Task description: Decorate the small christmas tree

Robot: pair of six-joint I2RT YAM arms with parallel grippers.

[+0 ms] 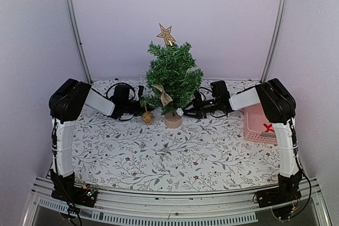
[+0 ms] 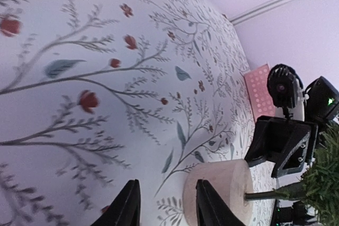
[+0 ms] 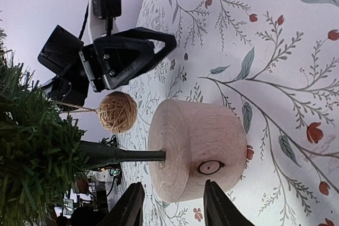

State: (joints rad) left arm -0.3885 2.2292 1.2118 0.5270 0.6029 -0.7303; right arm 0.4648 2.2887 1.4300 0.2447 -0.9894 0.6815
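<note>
Tree (image 1: 172, 78) | wood base (image 3: 196, 146) just beyond both jaws, ungripped | left jaws part-open, empty | right jaws part-open, empty

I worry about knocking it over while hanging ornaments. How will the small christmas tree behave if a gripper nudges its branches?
Probably tips easily: the small christmas tree is tall and bushy over a thin trunk and a narrow wooden base. The needle branches likely flex rather than resist. On its side, the round base could roll.
</note>
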